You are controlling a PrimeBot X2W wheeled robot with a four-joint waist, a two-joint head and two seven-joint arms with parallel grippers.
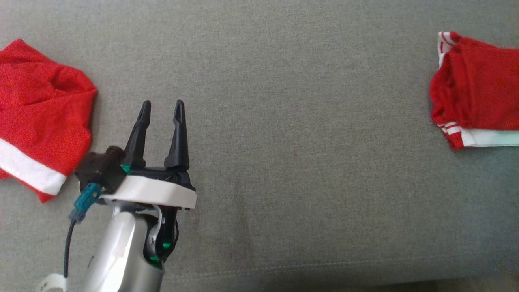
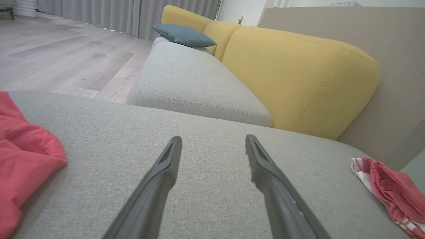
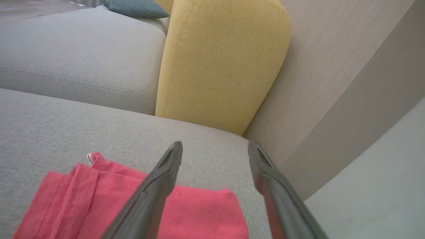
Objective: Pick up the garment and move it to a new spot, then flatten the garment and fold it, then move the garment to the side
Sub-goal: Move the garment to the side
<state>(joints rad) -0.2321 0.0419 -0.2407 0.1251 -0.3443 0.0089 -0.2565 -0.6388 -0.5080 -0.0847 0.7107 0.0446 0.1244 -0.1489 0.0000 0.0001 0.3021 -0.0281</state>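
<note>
In the head view the left jaws stand wide apart and empty over the grey sofa seat (image 1: 284,121), a crumpled red garment (image 1: 40,117) just to their left and the folded red garment (image 1: 474,89) well off to their right. The left wrist view shows them spread, gripping nothing, a yellow backrest (image 2: 298,76) beyond. In the right wrist view the right jaws are parted and hold nothing, with the folded red garment flat on the seat beneath them and to their left.

Silver forearm (image 1: 117,251) carries white collar (image 1: 150,194), teal plug (image 1: 86,198), black tapered left gripper (image 1: 162,104).
</note>
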